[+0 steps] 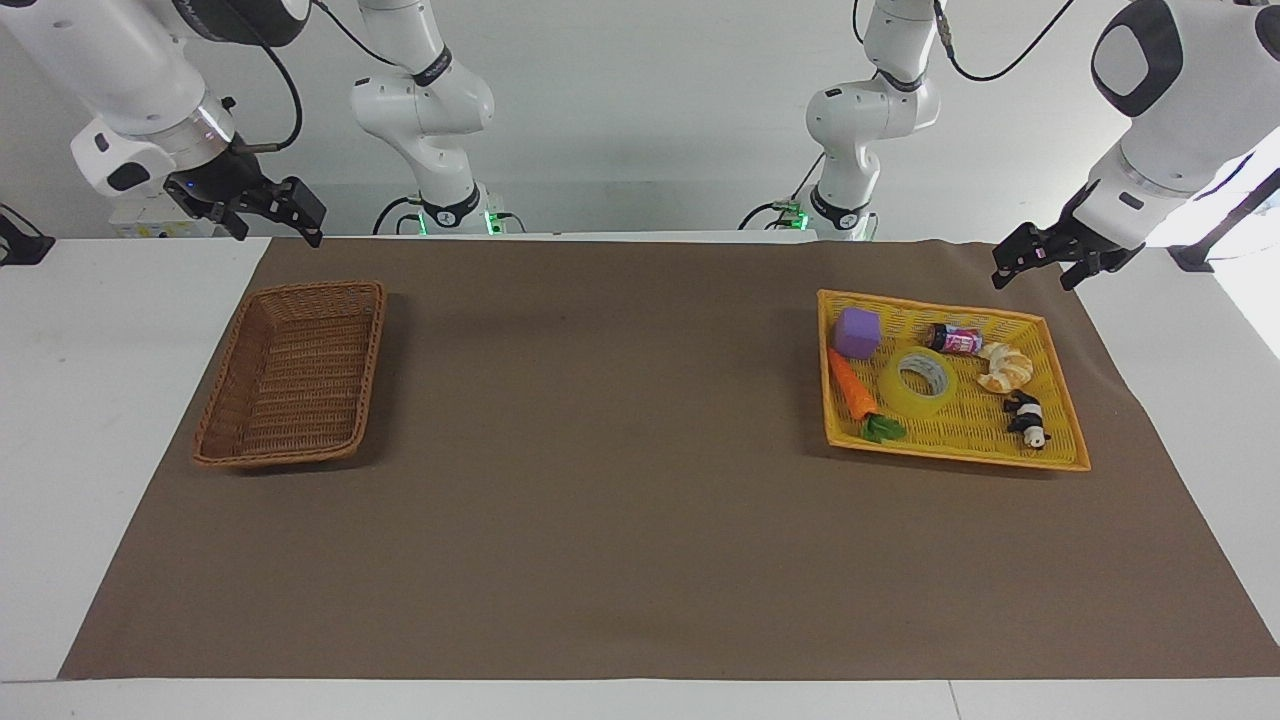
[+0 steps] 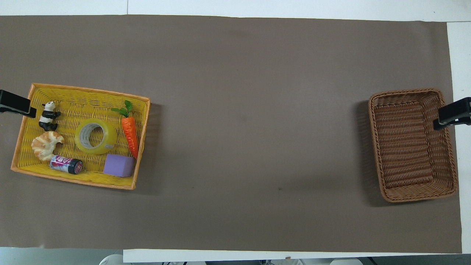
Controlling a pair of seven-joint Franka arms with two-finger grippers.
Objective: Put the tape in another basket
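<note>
The tape (image 1: 920, 380), a translucent yellow ring with a whitish core, lies flat in the middle of the yellow-orange mesh basket (image 1: 950, 455), among other items; it also shows in the overhead view (image 2: 95, 137). The brown wicker basket (image 1: 295, 372) stands empty at the right arm's end of the table, and shows in the overhead view too (image 2: 412, 145). My left gripper (image 1: 1035, 280) hangs open and empty in the air by the mesh basket's outer edge. My right gripper (image 1: 280, 235) hangs open and empty by the wicker basket's outer edge. Both arms wait.
In the mesh basket (image 2: 88, 90) around the tape lie a toy carrot (image 2: 130, 132), a purple cube (image 2: 118, 165), a small can (image 2: 66, 164), a croissant (image 2: 46, 144) and a panda figure (image 2: 48, 116). A brown mat (image 1: 620, 480) covers the table between the baskets.
</note>
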